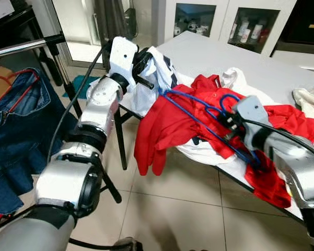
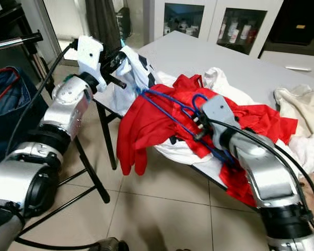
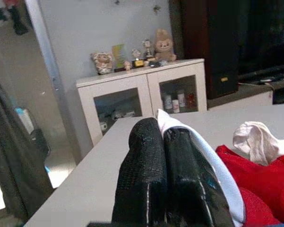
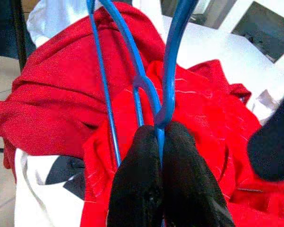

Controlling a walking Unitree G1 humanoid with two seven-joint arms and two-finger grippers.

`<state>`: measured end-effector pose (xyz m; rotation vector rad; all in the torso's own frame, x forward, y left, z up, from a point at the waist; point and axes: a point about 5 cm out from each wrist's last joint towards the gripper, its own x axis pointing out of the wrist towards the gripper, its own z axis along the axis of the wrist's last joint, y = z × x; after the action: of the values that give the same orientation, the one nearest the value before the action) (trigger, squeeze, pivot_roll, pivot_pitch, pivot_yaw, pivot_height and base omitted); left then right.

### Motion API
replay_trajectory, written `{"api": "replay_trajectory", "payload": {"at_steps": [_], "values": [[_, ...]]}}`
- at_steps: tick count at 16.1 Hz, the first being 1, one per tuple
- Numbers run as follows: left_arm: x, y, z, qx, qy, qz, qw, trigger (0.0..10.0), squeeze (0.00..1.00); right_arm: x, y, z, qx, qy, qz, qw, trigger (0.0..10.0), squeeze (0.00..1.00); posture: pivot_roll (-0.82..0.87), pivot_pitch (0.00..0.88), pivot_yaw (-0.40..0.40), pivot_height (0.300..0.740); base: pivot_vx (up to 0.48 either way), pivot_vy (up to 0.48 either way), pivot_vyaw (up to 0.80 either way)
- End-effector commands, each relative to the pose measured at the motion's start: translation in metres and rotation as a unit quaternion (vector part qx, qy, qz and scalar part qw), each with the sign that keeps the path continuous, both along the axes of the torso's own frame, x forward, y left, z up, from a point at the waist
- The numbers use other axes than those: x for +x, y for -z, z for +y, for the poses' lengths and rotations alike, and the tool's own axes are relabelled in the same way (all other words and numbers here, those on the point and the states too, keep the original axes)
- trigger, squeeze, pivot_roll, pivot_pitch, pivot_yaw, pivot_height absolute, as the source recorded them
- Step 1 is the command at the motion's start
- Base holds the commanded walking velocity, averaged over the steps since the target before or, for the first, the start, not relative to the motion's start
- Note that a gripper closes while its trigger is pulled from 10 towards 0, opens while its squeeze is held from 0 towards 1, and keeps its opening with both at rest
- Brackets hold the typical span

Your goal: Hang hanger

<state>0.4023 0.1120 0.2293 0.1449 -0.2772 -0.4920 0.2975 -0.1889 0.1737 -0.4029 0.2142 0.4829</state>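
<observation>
Over the grey table (image 1: pixel 214 57), the right gripper (image 4: pixel 159 137) pinches a blue hanger (image 1: pixel 198 112) lying on a red shirt (image 1: pixel 167 125). Left gripper (image 3: pixel 163 142) fingers clamp a white garment (image 1: pixel 157 68) at the table's edge.

Soft, even indoor light falls over the scene, bright on the grey table (image 1: pixel 224 63) and without hard shadows. Beyond the table's far left corner, a pale doorway (image 1: pixel 78 26) is washed out by daylight. The floor tiles (image 1: pixel 167 209) below the table's near edge carry a dull sheen and faint shadow. Straight lines bow slightly toward the edges of both eye views. In the wrist views the black fingers (image 3: pixel 146 179) close to the lens are soft and grainy, while the white cabinet (image 3: pixel 142 99) behind the table is clearer. The blue hanger (image 4: pixel 170 61) is blurred near the lens.
</observation>
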Motion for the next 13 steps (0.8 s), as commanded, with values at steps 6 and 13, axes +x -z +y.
{"api": "replay_trajectory", "payload": {"at_steps": [6,13], "values": [[-0.002,0.023,0.019,-0.065,-0.088,0.045,0.993,10.0,0.0,-0.016,-0.005,0.007,0.015,-0.1,-0.025,0.995,10.0,0.0,0.07,0.0,0.01,0.74,0.0,0.0,0.0],[-0.009,0.039,0.021,-0.073,-0.11,0.06,0.989,10.0,0.0,-0.013,0.018,-0.006,-0.024,-0.078,0.019,0.997,10.0,0.0,0.11,0.016,-0.023,0.74,0.0,0.0,0.0]]}}
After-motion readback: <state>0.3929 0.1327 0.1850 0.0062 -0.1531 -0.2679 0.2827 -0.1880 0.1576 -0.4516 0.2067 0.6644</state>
